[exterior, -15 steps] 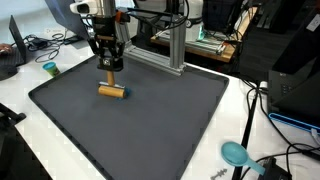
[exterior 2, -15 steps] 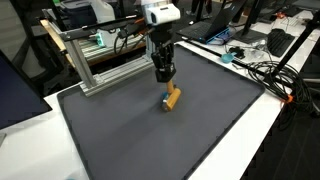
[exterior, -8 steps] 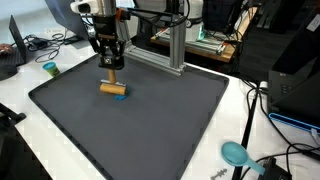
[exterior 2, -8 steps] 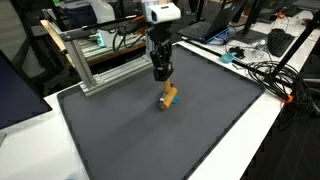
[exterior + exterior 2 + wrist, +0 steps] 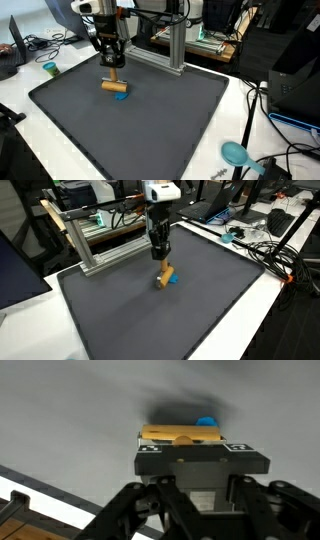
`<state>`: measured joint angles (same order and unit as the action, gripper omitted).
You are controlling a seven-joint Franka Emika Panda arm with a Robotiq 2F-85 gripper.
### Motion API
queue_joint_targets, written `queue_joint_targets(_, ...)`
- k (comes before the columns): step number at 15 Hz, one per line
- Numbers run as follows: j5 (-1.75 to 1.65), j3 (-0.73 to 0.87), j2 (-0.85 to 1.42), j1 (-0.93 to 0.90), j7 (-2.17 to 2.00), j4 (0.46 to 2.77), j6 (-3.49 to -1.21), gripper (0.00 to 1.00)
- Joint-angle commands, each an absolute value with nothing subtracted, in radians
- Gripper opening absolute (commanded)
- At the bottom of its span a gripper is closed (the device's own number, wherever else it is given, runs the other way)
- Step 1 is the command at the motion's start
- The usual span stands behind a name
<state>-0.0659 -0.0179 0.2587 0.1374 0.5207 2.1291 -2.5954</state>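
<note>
My gripper (image 5: 112, 67) hangs over the far part of a dark grey mat (image 5: 150, 125) and shows in both exterior views (image 5: 160, 253). It is shut on a stem of a wooden cylinder (image 5: 113, 85) (image 5: 162, 279), which hangs crosswise just below the fingers, slightly above the mat. A small blue piece (image 5: 121, 96) shows under and beside the wood (image 5: 172, 277). In the wrist view the wooden cylinder (image 5: 178, 434) and the blue piece (image 5: 206, 422) lie beyond the gripper body (image 5: 200, 460); the fingertips are hidden.
An aluminium frame (image 5: 176, 48) stands at the mat's far edge (image 5: 100, 242). A small teal cup (image 5: 49, 69) sits on the white table. A teal round object (image 5: 236, 153) and cables (image 5: 262, 250) lie beside the mat.
The gripper and the wooden cylinder have moved sideways a little. The blue piece, mostly hidden under the wood before, now shows beneath it.
</note>
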Motion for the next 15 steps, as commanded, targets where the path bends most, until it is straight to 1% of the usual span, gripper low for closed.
queue_joint_targets(1, -0.139, 0.014, 0.267, 0.125, 0.495, 2.147, -2.537, 0.22)
queue_joint_targets(4, -0.13, 0.011, 0.261, 0.131, 0.506, 2.148, -2.528, 0.22)
queue_joint_targets(6, -0.059, -0.013, 0.243, 0.152, 0.559, 2.158, -2.556, 0.22)
queue_joint_targets(11, 0.135, -0.063, 0.12, 0.193, 0.772, 2.245, -2.624, 0.22)
queue_joint_targets(15, 0.225, -0.059, 0.1, 0.159, 0.884, 2.276, -2.622, 0.22)
